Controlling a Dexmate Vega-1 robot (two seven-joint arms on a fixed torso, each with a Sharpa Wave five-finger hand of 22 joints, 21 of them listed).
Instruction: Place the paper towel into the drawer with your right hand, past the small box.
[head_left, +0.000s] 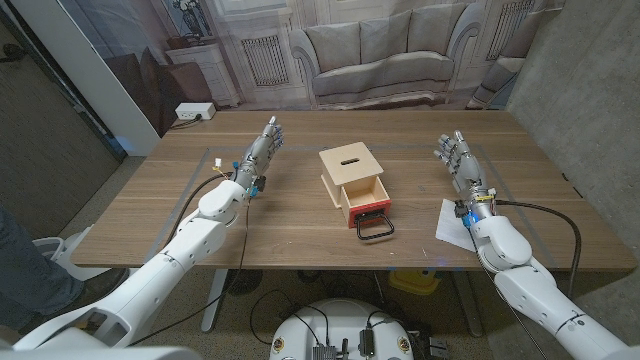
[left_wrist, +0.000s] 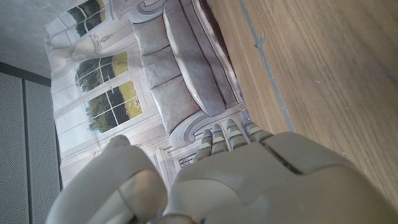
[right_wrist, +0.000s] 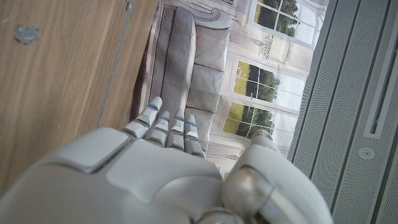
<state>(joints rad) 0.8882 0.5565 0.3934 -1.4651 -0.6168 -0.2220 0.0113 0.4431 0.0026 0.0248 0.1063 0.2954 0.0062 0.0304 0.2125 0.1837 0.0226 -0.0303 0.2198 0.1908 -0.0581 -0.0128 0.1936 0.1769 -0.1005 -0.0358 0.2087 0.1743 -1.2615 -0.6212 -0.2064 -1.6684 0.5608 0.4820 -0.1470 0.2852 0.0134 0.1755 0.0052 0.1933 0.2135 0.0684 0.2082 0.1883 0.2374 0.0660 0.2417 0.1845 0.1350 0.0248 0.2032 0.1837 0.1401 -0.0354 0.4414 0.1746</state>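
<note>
A small wooden box (head_left: 352, 172) stands mid-table with a slot in its top. Its red-fronted drawer (head_left: 366, 206) is pulled out toward me, a black handle at the front. The white paper towel (head_left: 452, 224) lies at the table's near right edge, partly hidden under my right forearm. My right hand (head_left: 458, 157) stands to the right of the box, beyond the towel, fingers straight and apart, holding nothing. My left hand (head_left: 262, 150) stands left of the box, fingers extended, empty. The wrist views show the palms of the left hand (left_wrist: 249, 180) and right hand (right_wrist: 143, 174).
The wooden table (head_left: 300, 135) has tape lines marked on it left and right. A white power strip (head_left: 194, 112) sits at the far left corner. A sofa backdrop hangs behind the table. A person's leg (head_left: 25, 265) shows at the left edge.
</note>
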